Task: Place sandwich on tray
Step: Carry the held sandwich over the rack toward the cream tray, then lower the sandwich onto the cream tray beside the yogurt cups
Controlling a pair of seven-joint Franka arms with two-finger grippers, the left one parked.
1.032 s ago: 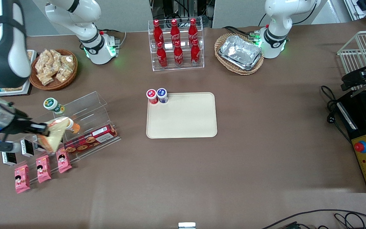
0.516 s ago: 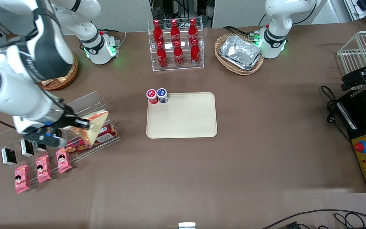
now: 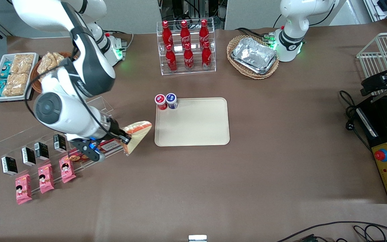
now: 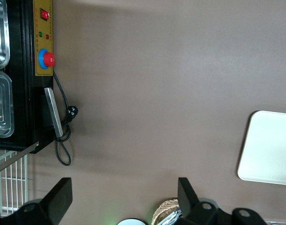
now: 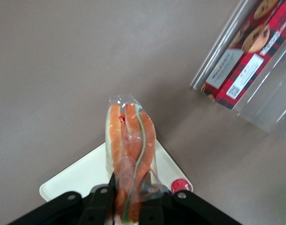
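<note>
So we see the table (image 3: 247, 174) w/ the tray (image 3: 197, 127) mid-table: two small capped jars, red (image 3: 160, 101) & blue (image 3: 171, 100), stand at its corner farthest from the front cam, the rest bare. Bottle rack (image 3: 186, 47) holds six red bottles; one basket (image 3: 253, 57) holds foil trays, another (image 3: 50, 72) bagged snacks. Gripper (image 3: 123, 138) is clamped on the sandwich (image 3: 135, 135), held above the table just beside the tray, toward the working arm's end.
</note>
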